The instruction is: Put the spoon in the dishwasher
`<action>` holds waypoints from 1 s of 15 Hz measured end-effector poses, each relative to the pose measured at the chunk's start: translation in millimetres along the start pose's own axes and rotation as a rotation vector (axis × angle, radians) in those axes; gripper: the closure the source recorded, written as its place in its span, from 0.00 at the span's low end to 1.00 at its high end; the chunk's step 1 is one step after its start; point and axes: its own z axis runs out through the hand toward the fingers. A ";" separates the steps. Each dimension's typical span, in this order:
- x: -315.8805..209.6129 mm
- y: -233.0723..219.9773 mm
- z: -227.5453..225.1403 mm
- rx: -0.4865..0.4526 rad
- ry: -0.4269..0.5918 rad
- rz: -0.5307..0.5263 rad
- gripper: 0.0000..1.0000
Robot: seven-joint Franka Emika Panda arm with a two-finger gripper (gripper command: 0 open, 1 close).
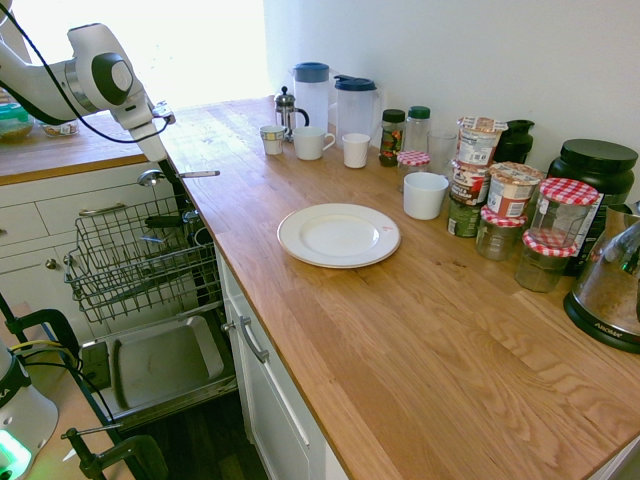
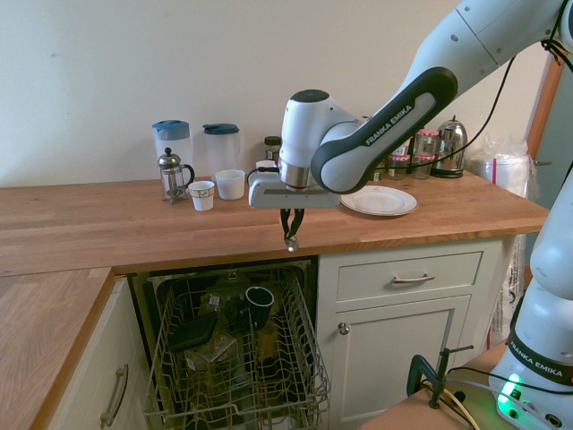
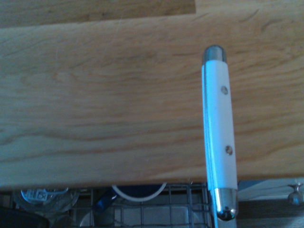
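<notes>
The dishwasher [image 2: 235,354] rack is pulled out, a black cup [image 2: 259,303] at its 12 o'clock end. Above its 1 o'clock corner, the gripper [image 2: 290,235] is clamped on the spoon [image 1: 180,175], held level at the counter [image 1: 420,330] edge. Farther back sits a white plate [image 1: 338,235].

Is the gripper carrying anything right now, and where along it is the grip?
Yes. The gripper holds the spoon, pinched near the neck behind the bowl, with the handle sticking out level over the counter edge.
</notes>
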 end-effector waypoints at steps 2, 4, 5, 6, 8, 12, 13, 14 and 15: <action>-24.3 11.5 2.8 0.001 0.006 0.003 1.00; -50.0 23.7 11.4 -0.006 0.000 0.011 1.00; -63.0 29.5 17.8 -0.011 -0.004 0.015 1.00; -77.0 36.6 25.6 -0.019 -0.004 0.020 1.00; -100.3 50.0 40.3 -0.028 -0.009 0.025 1.00; -126.1 74.7 75.7 -0.046 -0.016 0.025 1.00; -130.9 82.0 86.2 -0.054 -0.021 0.023 1.00; -135.1 89.0 96.0 -0.064 -0.025 0.018 1.00; -138.3 95.7 105.6 -0.073 -0.023 0.013 1.00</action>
